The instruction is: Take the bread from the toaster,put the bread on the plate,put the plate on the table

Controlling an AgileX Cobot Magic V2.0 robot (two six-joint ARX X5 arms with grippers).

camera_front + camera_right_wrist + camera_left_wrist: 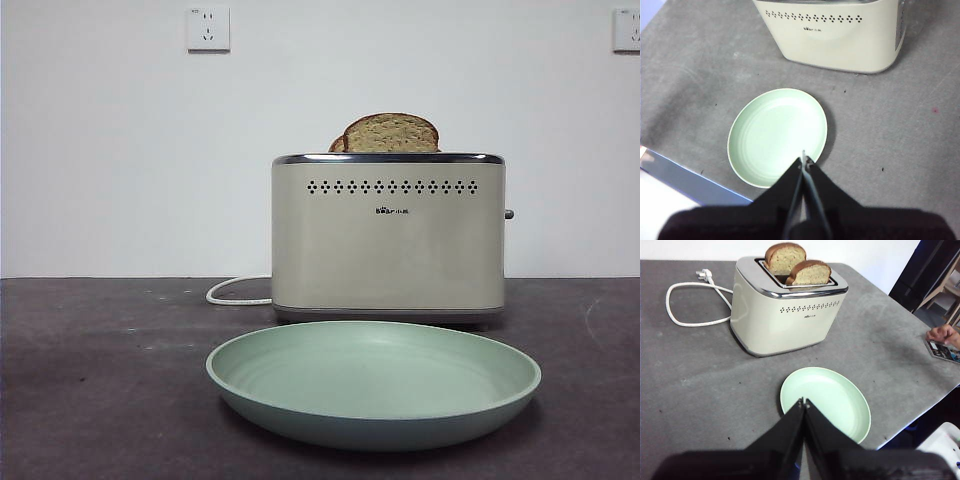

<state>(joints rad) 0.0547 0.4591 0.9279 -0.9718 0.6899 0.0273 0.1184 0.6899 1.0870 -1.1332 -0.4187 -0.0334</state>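
Note:
The cream toaster (388, 240) stands on the dark table (100, 380) with the bread (392, 133) upright in its near slot. A second slice (338, 145) peeks out behind it. The empty mint-green plate (372, 385) lies on the table in front of the toaster. In the left wrist view my left gripper (803, 402) is shut and empty above the plate's (825, 402) rim, with the toaster (785, 315) and bread (809, 273) beyond. In the right wrist view my right gripper (803, 160) is shut and empty over the plate's (777, 135) edge, short of the toaster (835, 35). No arm shows in the front view.
The white cord (685, 305) loops on the table beside the toaster. A person's hand (942, 333) rests at the table's edge. The table's front edge (685, 182) runs close to the plate. Wall sockets (208, 28) are on the white wall behind.

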